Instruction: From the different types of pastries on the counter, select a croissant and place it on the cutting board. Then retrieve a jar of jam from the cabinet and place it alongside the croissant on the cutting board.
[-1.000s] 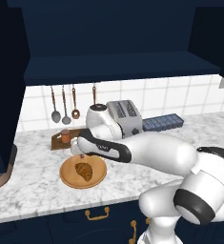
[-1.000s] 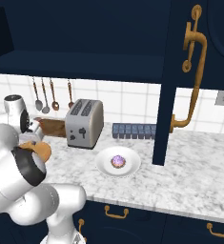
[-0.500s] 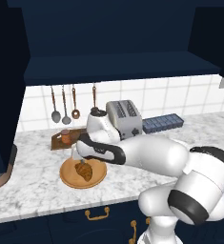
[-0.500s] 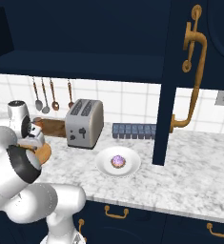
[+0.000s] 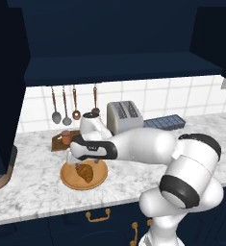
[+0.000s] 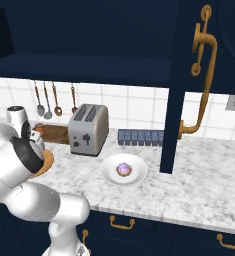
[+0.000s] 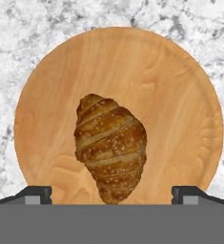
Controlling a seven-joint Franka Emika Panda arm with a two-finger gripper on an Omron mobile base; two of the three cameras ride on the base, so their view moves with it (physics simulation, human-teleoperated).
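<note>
We see the gripper (image 7: 111, 193) poised directly above the croissant (image 7: 111, 147), fingers (image 7: 35, 193) spread wide on either side and touching nothing. The croissant lies on the round plate (image 5: 69, 177) on the counter (image 5: 32, 192). The board (image 5: 56, 142) sits just behind the plate, against the wall.

Kitchen, toaster (image 6: 88, 130), marble counter (image 6: 189, 180), hanging utensils (image 5: 65, 103)

The gripper (image 7: 111, 193) has dropped closer over the croissant (image 7: 110, 147); the arm has lowered.
</note>
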